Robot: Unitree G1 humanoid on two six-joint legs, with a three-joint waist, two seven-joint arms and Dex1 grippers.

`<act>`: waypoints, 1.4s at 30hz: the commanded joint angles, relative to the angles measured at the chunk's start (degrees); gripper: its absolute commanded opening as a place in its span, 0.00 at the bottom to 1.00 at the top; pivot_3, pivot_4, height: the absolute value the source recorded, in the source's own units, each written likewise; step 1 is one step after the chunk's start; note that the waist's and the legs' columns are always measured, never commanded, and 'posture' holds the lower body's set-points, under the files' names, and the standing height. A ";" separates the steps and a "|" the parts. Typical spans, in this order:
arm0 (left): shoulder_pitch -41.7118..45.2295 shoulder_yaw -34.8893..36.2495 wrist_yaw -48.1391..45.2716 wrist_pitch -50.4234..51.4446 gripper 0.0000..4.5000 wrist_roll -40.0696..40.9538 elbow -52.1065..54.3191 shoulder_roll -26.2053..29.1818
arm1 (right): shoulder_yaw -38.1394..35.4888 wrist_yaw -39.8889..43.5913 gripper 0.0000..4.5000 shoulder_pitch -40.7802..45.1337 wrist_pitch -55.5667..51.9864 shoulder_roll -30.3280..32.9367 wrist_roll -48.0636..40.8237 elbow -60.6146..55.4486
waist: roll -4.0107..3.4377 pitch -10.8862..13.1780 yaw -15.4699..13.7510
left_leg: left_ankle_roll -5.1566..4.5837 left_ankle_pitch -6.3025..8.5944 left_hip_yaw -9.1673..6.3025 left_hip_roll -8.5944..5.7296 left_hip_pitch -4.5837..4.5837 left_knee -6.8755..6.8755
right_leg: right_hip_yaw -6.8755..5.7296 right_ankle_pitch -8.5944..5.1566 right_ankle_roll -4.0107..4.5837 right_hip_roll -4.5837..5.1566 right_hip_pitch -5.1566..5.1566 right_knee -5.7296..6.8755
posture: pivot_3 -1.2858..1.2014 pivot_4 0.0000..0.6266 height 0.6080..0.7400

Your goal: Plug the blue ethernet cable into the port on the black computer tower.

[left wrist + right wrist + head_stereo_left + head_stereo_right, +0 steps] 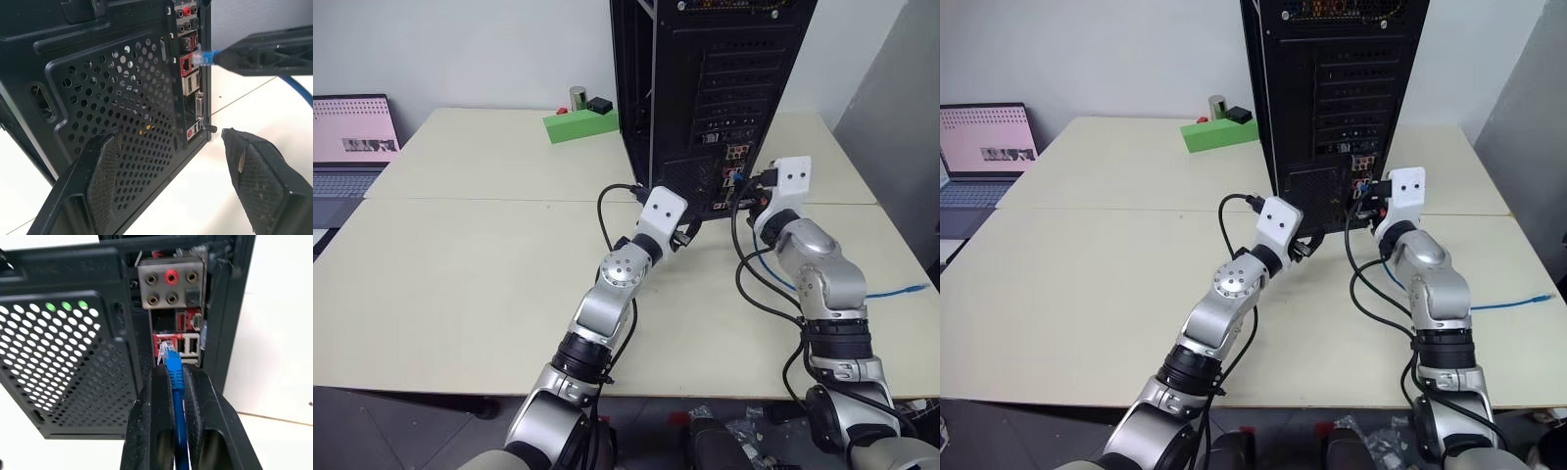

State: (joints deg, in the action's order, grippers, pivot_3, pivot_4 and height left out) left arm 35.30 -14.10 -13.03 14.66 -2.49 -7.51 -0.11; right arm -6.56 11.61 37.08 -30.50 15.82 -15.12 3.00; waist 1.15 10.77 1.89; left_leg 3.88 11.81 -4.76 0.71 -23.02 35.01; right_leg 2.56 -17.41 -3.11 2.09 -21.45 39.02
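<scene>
- Tower first: the tall black metal computer tower (pixel 705 88) stands upright toward the far edge of the pale bench (pixel 460 274), its perforated rear panel and connector cluster facing the robot.
- Within that cluster, the red-framed squarish port (pixel 165 343) sits below the row of round audio jacks; the clear plug of the thin bright blue ethernet cable (pixel 172 363) is right at its mouth, but I cannot tell whether it is seated.
- The right end effector (pixel 175 377) is clamped on the blue cable just behind the plug, fingers pressed together around the cord, and reaches level toward the tower's rear.
- The rest of the cable trails across the bench toward its right edge, where the free end (pixel 1540 298) lies flat.
- The left end effector (pixel 171 166) has its fingers apart and holds nothing; one finger (pixel 105 171) lies against or just in front of the mesh vent, the other (pixel 254 171) is off the case's lower corner over the bench.
- At the far edge beside the tower lies a flat green block (pixel 579 125) with a small metal cylinder behind it.
- An open laptop (pixel 350 147) sits off the bench's left edge, cut off by the frame.
- The tower's top is cut off.
</scene>
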 commanded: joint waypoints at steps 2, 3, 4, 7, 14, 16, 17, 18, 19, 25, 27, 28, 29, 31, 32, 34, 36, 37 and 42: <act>0.84 0.32 0.28 -0.43 0.77 -0.39 2.09 -0.59 | -0.15 0.90 0.00 2.28 1.41 0.16 0.31 -0.52 | 0.00 0.00 0.00 | 0.00 0.00 0.00 0.00 0.00 0.00 | 0.00 0.00 0.00 0.00 0.00 0.00 | 0.52 0.24 1.00; 0.82 0.31 0.29 -0.39 0.77 -0.37 2.13 -0.63 | -0.12 1.04 0.00 2.44 1.47 0.10 0.39 -0.39 | 0.00 0.00 0.00 | 0.00 0.00 0.00 0.00 0.00 0.00 | 0.00 0.00 0.00 0.00 0.00 0.00 | 0.52 0.24 1.00; 0.74 0.26 0.32 -0.30 0.77 -0.37 2.25 -0.71 | -0.14 1.14 0.00 2.52 1.45 0.05 0.44 -0.38 | 0.00 0.00 -0.01 | 0.00 0.00 0.00 0.00 0.00 0.00 | 0.00 0.00 0.00 0.00 0.00 0.00 | 0.52 0.24 1.00; 0.60 0.19 0.26 -0.19 0.77 -0.32 2.35 -0.78 | -0.01 1.30 0.00 2.81 1.41 -0.16 0.56 -0.20 | 0.00 0.00 -0.01 | 0.00 0.00 0.00 0.00 0.00 0.00 | 0.00 0.00 0.00 0.00 0.00 0.00 | 0.52 0.24 1.00; 0.59 0.28 0.11 -0.12 0.77 -0.22 2.28 -0.72 | 0.32 1.54 0.00 3.44 1.77 -0.46 0.89 0.47 | 0.00 0.00 0.00 | 0.00 0.00 0.00 0.00 0.00 0.00 | 0.00 0.00 0.00 0.00 0.00 0.00 | 0.52 0.24 1.00; 0.59 0.39 0.12 0.08 0.77 -0.09 2.29 -0.77 | 0.38 1.57 0.00 3.57 1.76 -0.41 1.02 0.59 | 0.00 0.00 -0.01 | 0.00 0.00 0.00 0.00 0.00 0.00 | 0.00 0.00 0.00 0.00 0.00 0.00 | 0.52 0.24 1.00; 0.55 0.49 0.13 0.32 0.77 0.08 2.33 -0.88 | 0.42 1.58 0.00 3.63 1.75 -0.36 1.10 0.76 | 0.00 0.00 0.00 | 0.00 0.00 0.00 0.00 0.00 0.00 | 0.00 0.00 0.00 0.00 0.00 0.00 | 0.52 0.24 1.00; 0.51 0.55 0.12 0.49 0.77 0.21 2.36 -0.96 | 0.52 1.57 0.00 3.68 1.73 -0.29 1.20 0.98 | 0.00 0.00 0.00 | 0.00 0.00 0.00 0.00 0.00 0.00 | 0.00 0.00 0.00 0.00 0.00 0.00 | 0.52 0.24 1.00; 0.47 0.51 0.09 0.57 0.77 0.22 2.47 -0.98 | 0.60 1.53 0.00 3.63 1.66 -0.18 1.29 1.12 | 0.00 0.00 0.00 | 0.00 0.00 0.00 0.00 0.00 0.00 | 0.00 0.00 0.00 0.00 0.00 0.00 | 0.52 0.24 1.00; 0.43 0.59 0.10 0.90 0.77 0.32 2.62 -1.03 | 0.28 0.90 0.00 3.58 1.52 -0.33 1.34 1.35 | 0.00 0.00 -0.01 | 0.00 0.00 0.00 0.00 0.00 0.00 | 0.00 0.00 0.00 0.00 0.00 -0.01 | 0.52 0.24 1.00; 0.31 0.48 0.13 0.96 0.77 0.29 2.77 -1.09 | -0.51 -0.04 0.00 3.75 1.00 -0.70 0.95 1.22 | 0.00 0.00 -0.01 | 0.00 0.00 0.00 0.00 0.00 -0.01 | 0.00 0.00 0.00 0.00 0.00 -0.01 | 0.52 0.24 1.00; 0.27 0.44 0.11 0.97 0.77 0.29 2.80 -1.12 | -0.72 -0.23 0.00 3.81 0.67 -0.75 0.76 1.09 | 0.00 0.00 -0.01 | 0.00 0.00 0.00 0.00 0.00 -0.01 | 0.00 0.00 0.00 0.00 0.00 -0.01 | 0.52 0.24 1.00; 0.18 0.38 0.10 0.96 0.77 0.28 2.91 -1.12 | -0.87 -0.37 0.00 3.77 0.20 -0.77 0.55 0.73 | 0.00 0.00 -0.01 | 0.00 0.00 0.00 0.00 0.00 -0.01 | 0.00 0.00 0.00 0.00 0.00 -0.01 | 0.52 0.24 1.00; 0.04 0.30 0.05 0.95 0.77 0.25 3.03 -1.12 | -0.99 -0.44 0.00 3.64 -0.49 -0.75 0.21 -0.02 | 0.00 0.00 -0.01 | 0.00 0.00 0.00 0.00 0.00 -0.01 | 0.00 0.00 0.00 0.00 0.00 -0.01 | 0.52 0.24 1.00; 0.00 0.29 0.02 0.95 0.77 0.24 3.02 -1.13 | -0.97 -0.48 0.00 3.60 -0.63 -0.70 0.18 -0.18 | 0.00 0.00 -0.01 | 0.00 0.00 0.00 0.00 0.00 -0.01 | 0.00 0.00 0.00 0.00 0.00 -0.01 | 0.52 0.24 1.00; -0.08 0.29 -0.02 1.02 0.77 0.23 3.11 -1.16 | -0.79 -0.59 0.00 3.48 -0.86 -0.52 0.32 -0.38 | 0.00 0.00 -0.01 | 0.00 0.00 0.00 0.00 0.00 -0.01 | 0.00 0.00 0.00 0.00 0.00 -0.01 | 0.52 0.24 1.00; -0.04 0.32 -0.08 1.01 0.77 0.26 3.08 -1.20 | -0.68 -0.65 0.00 3.45 -0.94 -0.49 0.51 -0.39 | 0.00 0.00 0.00 | 0.00 0.00 0.00 0.00 0.00 -0.01 | 0.00 0.00 0.00 0.00 0.00 -0.01 | 0.52 0.24 1.00; 0.03 0.37 -0.11 1.02 0.77 0.30 2.99 -1.23 | -0.62 -0.64 0.00 3.48 -0.89 -0.51 0.62 -0.32 | 0.00 0.00 0.00 | 0.00 0.00 0.00 0.00 0.00 -0.01 | 0.00 0.00 0.00 0.00 0.00 -0.01 | 0.52 0.24 1.00; 0.15 0.45 -0.16 1.06 0.77 0.37 2.96 -1.28 | -0.55 -0.58 0.00 3.65 -0.52 -0.72 0.67 0.02 | 0.00 0.00 0.00 | 0.00 0.00 0.00 0.00 0.00 -0.01 | 0.00 0.00 0.00 0.00 0.00 -0.01 | 0.52 0.24 1.00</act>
State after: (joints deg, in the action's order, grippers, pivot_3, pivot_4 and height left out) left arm 35.10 -14.11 -13.14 15.96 -2.36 -7.15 -0.78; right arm -6.67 11.18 39.07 -31.81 15.01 -14.59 5.29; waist 1.15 10.77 1.89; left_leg 3.88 11.81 -4.76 0.71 -23.02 35.00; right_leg 2.56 -17.41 -3.11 2.09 -21.45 39.01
